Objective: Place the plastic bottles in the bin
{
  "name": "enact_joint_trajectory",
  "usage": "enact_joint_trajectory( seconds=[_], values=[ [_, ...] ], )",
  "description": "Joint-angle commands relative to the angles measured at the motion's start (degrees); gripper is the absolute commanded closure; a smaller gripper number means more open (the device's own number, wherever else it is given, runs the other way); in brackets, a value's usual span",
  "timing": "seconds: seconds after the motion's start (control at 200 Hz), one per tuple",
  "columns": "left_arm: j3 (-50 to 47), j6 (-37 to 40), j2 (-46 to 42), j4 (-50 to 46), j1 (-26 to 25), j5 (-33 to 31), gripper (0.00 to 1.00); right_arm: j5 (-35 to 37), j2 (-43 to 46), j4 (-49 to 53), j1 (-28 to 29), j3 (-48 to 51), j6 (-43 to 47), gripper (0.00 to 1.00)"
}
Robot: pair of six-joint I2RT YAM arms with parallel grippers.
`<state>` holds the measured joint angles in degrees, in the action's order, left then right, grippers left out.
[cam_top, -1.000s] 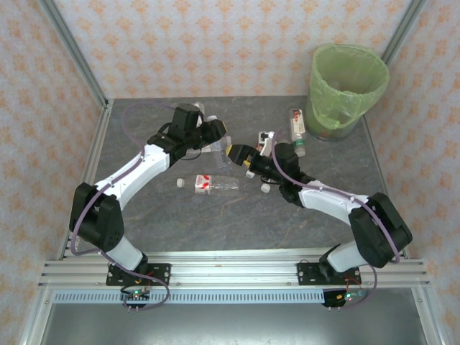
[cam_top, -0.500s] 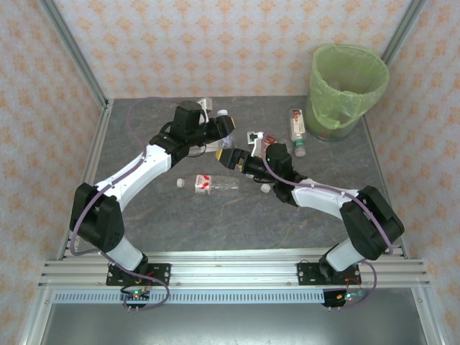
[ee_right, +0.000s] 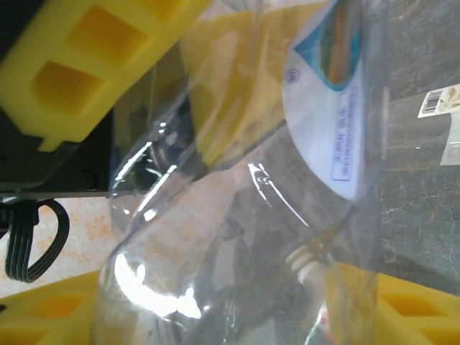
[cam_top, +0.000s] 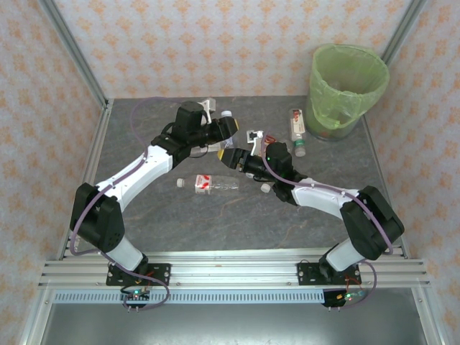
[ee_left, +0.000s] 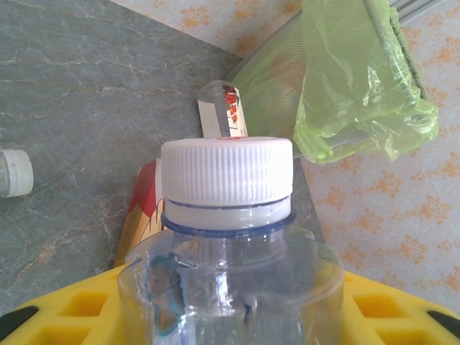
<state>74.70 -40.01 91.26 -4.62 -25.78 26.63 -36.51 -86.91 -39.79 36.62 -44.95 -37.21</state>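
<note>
I see left arm stretched to tabletop (cam_top: 237,223) far-middle, left claw (cam_top: 224,129) clamped on white-capped bottle (ee_left: 228,244) | right arm bent in to meet it, right claw (cam_top: 231,157) at same bottle, grip: can't tell | bin (cam_top: 323,108) far-right corner, contents unclear | red-label bottle (cam_top: 208,183) lying mid-tabletop | second bottle (cam_top: 297,122) just beside bin

Grey marbled table (cam_top: 180,223), orange-patterned walls (cam_top: 215,50)
</note>
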Motion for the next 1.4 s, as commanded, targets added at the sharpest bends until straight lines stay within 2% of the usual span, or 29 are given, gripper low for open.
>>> enact_joint_trajectory(
  seconds=[0.0,0.115,0.3,0.41,0.545,0.616,0.841,1.061,1.216,1.396],
  values=[
    [-0.85,1.67,-1.93,1.55,-0.32,0.72,0.5,-0.81,0.51,-1.93,0.43,-1.4,0.94,0.37],
    [-0.96,1.95,-2.23,1.2,-0.32,0.7,0.47,-0.07,0.89,-1.27,0.43,-1.05,1.89,0.46],
    [-0.89,1.89,-2.49,0.61,-0.32,0.71,0.37,1.89,1.18,0.54,0.39,-0.72,2.94,0.52],
    [-1.21,1.6,-3.3,1.23,-0.32,1.47,0.25,6.88,1.36,2.78,0.38,0.26,4.2,0.54],
    [-1.82,1.78,-5.2,1.67,-0.32,1.23,0.07,9.71,1.69,3.32,0.43,1.52,5.01,0.55],
    [-2.5,1.78,-6.37,2.12,-0.3,0.99,0.0,10.89,1.9,4.14,0.4,1.87,5.63,0.55],
    [-5.53,1.97,-10.48,3.6,-0.25,-1.79,0.0,13.87,3.14,6.88,0.38,2.65,7.81,0.56],
    [-10.55,0.96,-14.89,5.3,-0.19,-11.13,0.0,15.13,3.95,9.41,0.39,2.66,9.99,0.55],
    [-14.27,3.62,-17.68,5.94,-0.18,-16.67,0.0,17.02,4.48,11.94,0.38,2.15,11.97,0.56],
    [-18.88,6.48,-20.71,7.19,-0.2,-23.53,0.0,20.74,6.41,18.96,0.41,0.16,18.62,0.56]
  ],
)
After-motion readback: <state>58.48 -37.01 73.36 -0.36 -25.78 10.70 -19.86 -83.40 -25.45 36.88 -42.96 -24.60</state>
